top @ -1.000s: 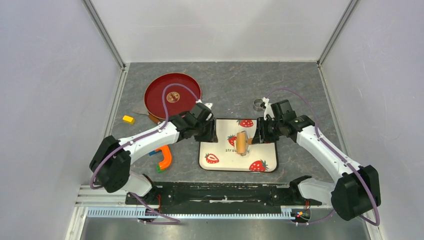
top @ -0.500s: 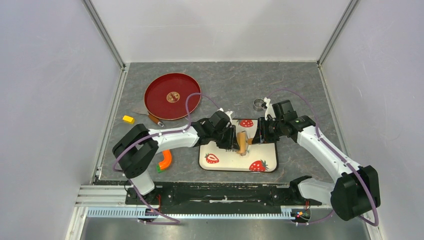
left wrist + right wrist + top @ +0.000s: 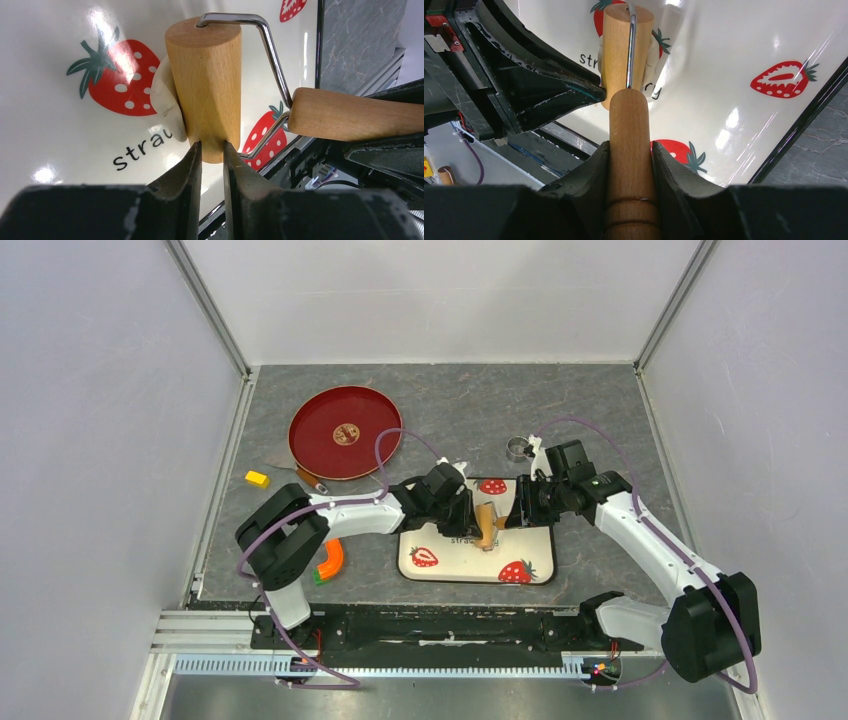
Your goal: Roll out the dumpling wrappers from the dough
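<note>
Both arms converge — right gripper clamps roller.

A tan wooden roller and pale cream dough are seen on a white, red-strawberry-patterned tray.

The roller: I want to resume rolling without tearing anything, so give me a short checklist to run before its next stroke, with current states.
1. Right gripper shut on the roller handle: ok.
2. Dough on the strawberry tray, touching the roller's drum: ok.
3. Dough already flattened under the drum: cannot tell; only a lump shows beside it.
4. Left gripper clear of the roller's path: not ok; its nearly closed jaws sit right at the drum's end.
5. Metal ring out of the way on the table, beyond the tray: ok.
</note>
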Available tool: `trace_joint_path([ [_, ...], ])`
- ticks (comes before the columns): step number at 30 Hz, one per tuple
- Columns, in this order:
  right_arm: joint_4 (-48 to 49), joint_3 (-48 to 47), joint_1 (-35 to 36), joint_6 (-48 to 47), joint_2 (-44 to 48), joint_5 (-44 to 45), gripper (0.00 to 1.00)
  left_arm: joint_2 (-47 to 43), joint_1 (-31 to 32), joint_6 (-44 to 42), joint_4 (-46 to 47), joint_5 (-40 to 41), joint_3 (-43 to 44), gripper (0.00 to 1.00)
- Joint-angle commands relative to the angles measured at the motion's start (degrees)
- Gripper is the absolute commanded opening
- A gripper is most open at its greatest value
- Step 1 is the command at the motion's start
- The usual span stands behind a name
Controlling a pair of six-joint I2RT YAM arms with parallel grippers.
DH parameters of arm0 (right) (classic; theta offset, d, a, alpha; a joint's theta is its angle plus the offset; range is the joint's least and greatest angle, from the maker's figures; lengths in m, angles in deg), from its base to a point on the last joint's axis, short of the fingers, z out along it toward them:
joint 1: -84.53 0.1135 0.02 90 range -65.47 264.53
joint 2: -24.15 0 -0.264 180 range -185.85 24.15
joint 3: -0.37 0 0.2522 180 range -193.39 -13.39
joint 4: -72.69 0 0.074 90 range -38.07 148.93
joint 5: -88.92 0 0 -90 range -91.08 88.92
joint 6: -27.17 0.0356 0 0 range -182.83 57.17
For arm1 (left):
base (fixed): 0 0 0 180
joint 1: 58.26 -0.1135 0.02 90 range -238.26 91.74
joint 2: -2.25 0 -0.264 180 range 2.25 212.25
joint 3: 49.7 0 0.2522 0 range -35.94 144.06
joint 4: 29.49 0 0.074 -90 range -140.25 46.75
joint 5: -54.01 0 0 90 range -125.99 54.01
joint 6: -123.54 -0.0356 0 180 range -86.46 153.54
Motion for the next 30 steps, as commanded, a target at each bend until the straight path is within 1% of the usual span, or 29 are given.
trace_joint_path([
  [1, -6.83, -0.15, -0.4, -2.83, -0.33, 5.36, 0.0, 2.55, -1.09, 1.07, 0.61, 6.76, -0.05, 0.25],
  [4, -7.01, -0.18, -0.45, -3.18, -0.56, 5.05, 0.0, 0.66, -2.07, 2.19, 3.25, 7.37, -3.4, 0.28],
  [6, -7.01, -0.11, -0.44, -3.28, -0.64, 5.05, 0.0, -0.03, -3.31, 3.16, 7.22, 5.61, -5.51, 0.36],
  [7, -7.01, -0.11, -0.43, -3.26, -0.72, 5.07, 0.0, 0.03, -4.1, 3.31, 8.02, 4.75, -6.18, 0.37],
  [9, -7.1, -0.18, -0.44, -3.34, -0.7, 4.87, 0.0, 0.28, -5.18, 3.62, 8.73, 4.06, -7.08, 0.38],
  [12, -7.32, -0.47, -0.48, -3.43, -0.66, 4.94, 0.0, 1.62, -5.88, 4.11, 11.0, 2.37, -7.48, 0.36],
  [18, -8.39, -2.14, -0.52, -3.67, -0.7, 5.16, 0.0, 4.41, -5.88, 3.59, 10.26, 2.05, -6.45, 0.3],
  [22, -8.86, -4.36, -0.65, -3.27, -0.37, 3.79, 0.0, 3.29, -5.86, 3.04, 8.3, 3.42, -6.63, 0.27],
  [26, -9.89, -7.85, -1.0, -2.56, -0.21, 2.26, 0.0, 2.28, -5.88, 0.69, 3.94, 4.76, -4.57, 0.21],
  [27, -10.39, -8.94, -1.05, -2.62, -0.23, 2.24, 0.0, 2.09, -5.88, 0.15, 2.01, 5.01, -4.13, 0.21],
  [30, -12.4, -12.33, -1.32, -3.74, -1.24, 2.55, 0.0, 1.04, -5.88, -0.87, 0.15, 5.18, -3.61, 0.21],
])
